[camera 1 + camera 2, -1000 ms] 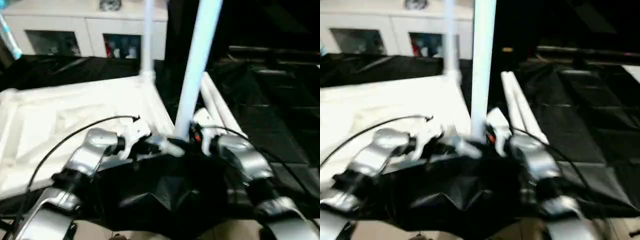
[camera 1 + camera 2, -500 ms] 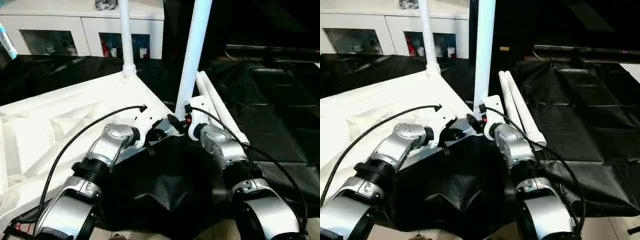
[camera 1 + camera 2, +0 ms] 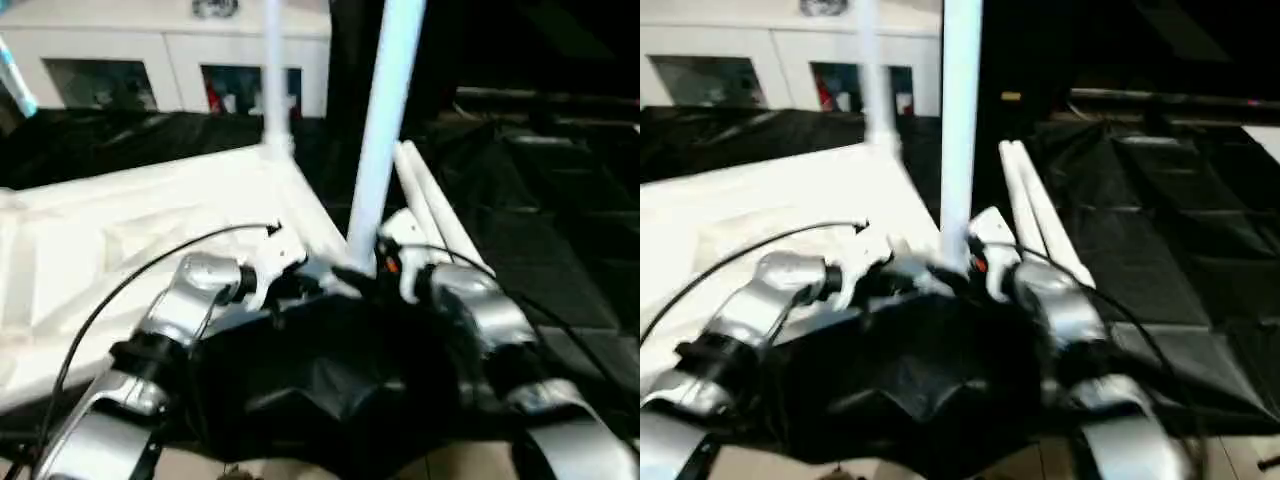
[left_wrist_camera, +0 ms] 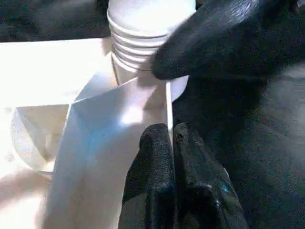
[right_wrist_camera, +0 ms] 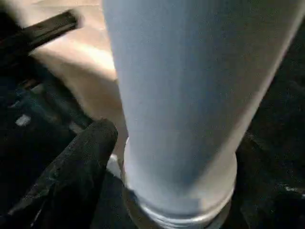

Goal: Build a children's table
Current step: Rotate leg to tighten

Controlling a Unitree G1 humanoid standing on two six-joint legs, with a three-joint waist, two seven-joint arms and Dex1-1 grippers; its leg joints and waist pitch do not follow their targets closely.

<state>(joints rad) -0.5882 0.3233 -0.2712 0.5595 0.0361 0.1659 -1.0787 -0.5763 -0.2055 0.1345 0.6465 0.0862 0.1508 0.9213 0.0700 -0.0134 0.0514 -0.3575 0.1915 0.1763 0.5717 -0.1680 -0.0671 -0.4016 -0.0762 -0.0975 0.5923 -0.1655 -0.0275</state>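
Note:
The white tabletop [image 3: 120,240] lies ribbed side up on a black sheet. One white leg [image 3: 272,90] stands in its far corner socket. A second leg [image 3: 385,130] stands upright at the near corner, its threaded end [image 4: 143,38] in the socket. My right gripper [image 3: 362,270] is half open around this leg's base, one black finger [image 5: 81,162] against the tube [image 5: 190,95]. My left gripper [image 4: 170,138] is shut on the thin tabletop rim [image 4: 167,102] right beside that socket. The right gripper's finger [image 4: 214,43] also shows in the left wrist view.
Two spare white legs [image 3: 430,215] lie side by side on the black sheet [image 3: 560,220] to the right of the corner. A white glass-door cabinet [image 3: 160,60] stands along the back. The black sheet bunches up between my forearms [image 3: 330,390].
The head camera's view has hardly changed. Both grippers stay at the near corner, and the leg stays upright.

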